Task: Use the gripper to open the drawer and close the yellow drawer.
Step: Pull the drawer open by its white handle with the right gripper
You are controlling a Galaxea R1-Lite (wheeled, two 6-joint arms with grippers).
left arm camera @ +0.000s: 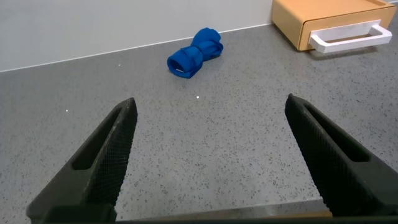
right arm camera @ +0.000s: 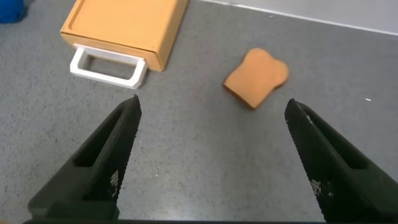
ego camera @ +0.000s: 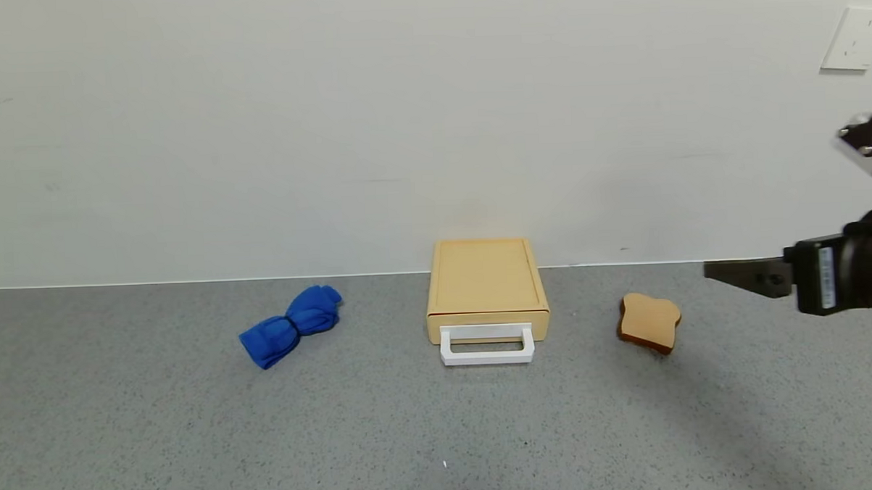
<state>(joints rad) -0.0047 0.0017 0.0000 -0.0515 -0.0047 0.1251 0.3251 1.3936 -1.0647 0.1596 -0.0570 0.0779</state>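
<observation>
The yellow drawer (ego camera: 486, 290) sits on the grey speckled counter (ego camera: 442, 433) with its back against the white wall (ego camera: 402, 115); its tray is pushed fully in, and the white loop handle (ego camera: 487, 345) projects from the front face, toward the robot. A rolled blue cloth (ego camera: 291, 325) lies on the counter well to the left of the drawer, and a slice of toast (ego camera: 649, 322) lies to the drawer's right, apart from it. The right end effector (ego camera: 742, 275) hangs above the counter further right than the toast, well clear of the drawer, fingers pointing toward the drawer's side of the scene; the right wrist view shows its two black fingers (right arm camera: 106, 162) spread wide and holding nothing, with the drawer (right arm camera: 121, 31), its handle (right arm camera: 107, 65) and the toast (right arm camera: 256, 78) on the counter beyond them. The left end effector (left arm camera: 211, 158) is outside the head view; the left wrist view shows its fingers (left arm camera: 99, 162) likewise spread wide and empty, low over bare counter, with the blue cloth (left arm camera: 194, 53) ahead and the drawer (left arm camera: 329, 22) with its handle (left arm camera: 349, 36) off to the right of the cloth. A wall socket (ego camera: 855, 38) is mounted high on the wall, far to the drawer's right.
</observation>
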